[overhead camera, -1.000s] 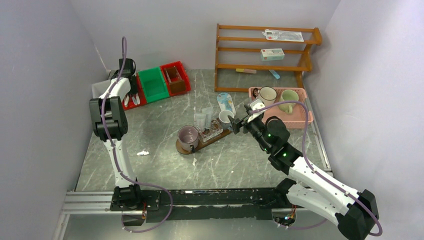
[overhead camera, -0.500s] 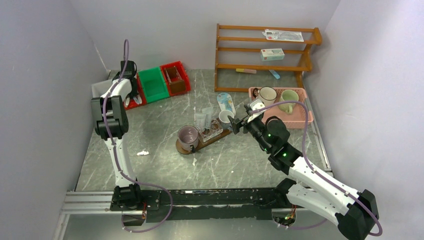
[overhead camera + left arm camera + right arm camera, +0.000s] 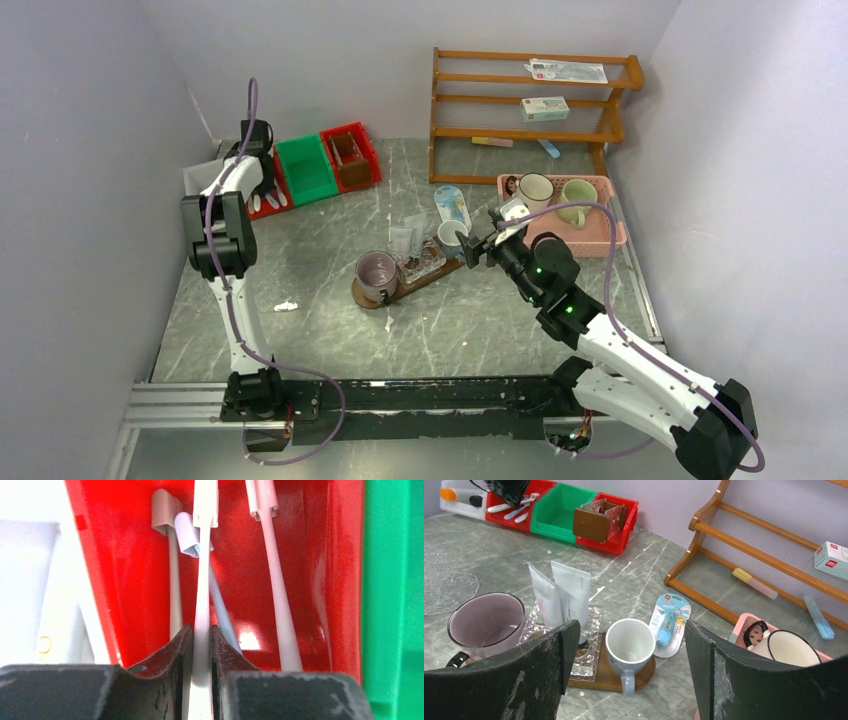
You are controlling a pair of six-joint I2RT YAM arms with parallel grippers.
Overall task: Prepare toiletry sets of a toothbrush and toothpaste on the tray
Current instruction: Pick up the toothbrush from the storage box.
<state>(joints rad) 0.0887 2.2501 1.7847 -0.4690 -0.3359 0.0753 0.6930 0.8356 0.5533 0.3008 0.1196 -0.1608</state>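
In the left wrist view my left gripper (image 3: pixel 201 627) is shut on the handle of a slim white toothbrush (image 3: pixel 204 570). It lies in a red bin (image 3: pixel 130 570) beside other toothbrushes (image 3: pixel 274 565). From above, that gripper (image 3: pixel 262 183) hangs over the bin at the back left. The brown tray (image 3: pixel 432 273) in mid-table carries a purple mug (image 3: pixel 377 272), a clear glass cup (image 3: pixel 591 645) holding two white toothpaste tubes (image 3: pixel 569 595), and a white mug (image 3: pixel 630 647). My right gripper (image 3: pixel 630 627) stands open just right of the white mug, with nothing between its fingers.
A green bin (image 3: pixel 306 168) and a second red bin (image 3: pixel 350 155) with a brown box stand by the first. A wooden shelf (image 3: pixel 530 100) is at the back. A pink basket (image 3: pixel 600 240) holds two mugs. A packaged blue item (image 3: pixel 452 207) lies behind the tray.
My left gripper's jaws have drawn in on the white toothbrush in the red bin. The right arm has not moved.
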